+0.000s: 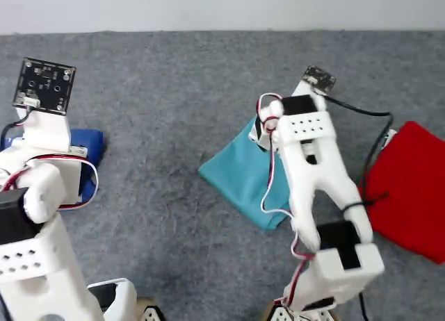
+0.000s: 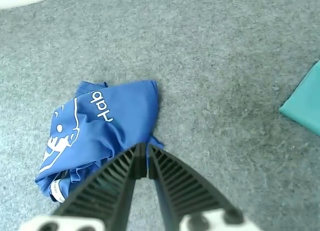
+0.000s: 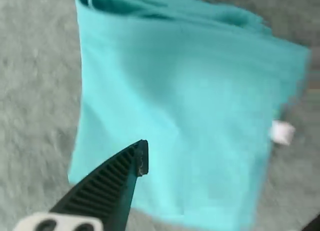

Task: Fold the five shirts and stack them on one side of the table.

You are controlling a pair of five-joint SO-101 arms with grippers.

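A blue shirt (image 2: 105, 123) with white print lies roughly folded on the grey carpet, at the table's left side (image 1: 92, 149). My left gripper (image 2: 147, 153) is shut, its tips over that shirt's edge; I cannot tell whether they pinch cloth. A teal shirt (image 3: 190, 101) lies folded in a rough square near the middle (image 1: 240, 171). My right gripper (image 3: 225, 186) hangs open just above it, one black finger (image 3: 120, 178) over the cloth. A red shirt (image 1: 410, 185) lies folded at the right side, partly behind the right arm.
Grey carpet (image 1: 167, 78) covers the table. A white wall runs along the far edge. The right arm (image 1: 316, 168) stretches across between the teal and red shirts. A corner of the teal shirt (image 2: 306, 111) shows in the left wrist view.
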